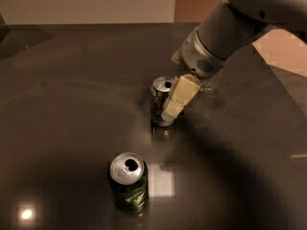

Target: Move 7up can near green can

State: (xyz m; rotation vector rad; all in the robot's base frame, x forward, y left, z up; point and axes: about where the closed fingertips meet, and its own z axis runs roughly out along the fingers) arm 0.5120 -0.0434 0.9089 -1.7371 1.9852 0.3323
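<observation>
The 7up can (pixel 158 104) stands upright near the middle of the dark table, pale with a dark swirling logo and an open silver top. My gripper (pixel 171 107) reaches down from the upper right, and its cream-coloured end overlaps the can's right side at can height. The green can (pixel 128 182) stands upright towards the front, left of and well apart from the 7up can, dark green with a mottled pattern and a shiny top. The part of the 7up can behind the gripper is hidden.
The dark glossy table (pixel 72 104) fills the view, and its back edge meets a pale wall (pixel 86 4). My grey arm (pixel 225 37) crosses the upper right. The table's right edge (pixel 288 80) borders a lighter floor. Light glints show at the front.
</observation>
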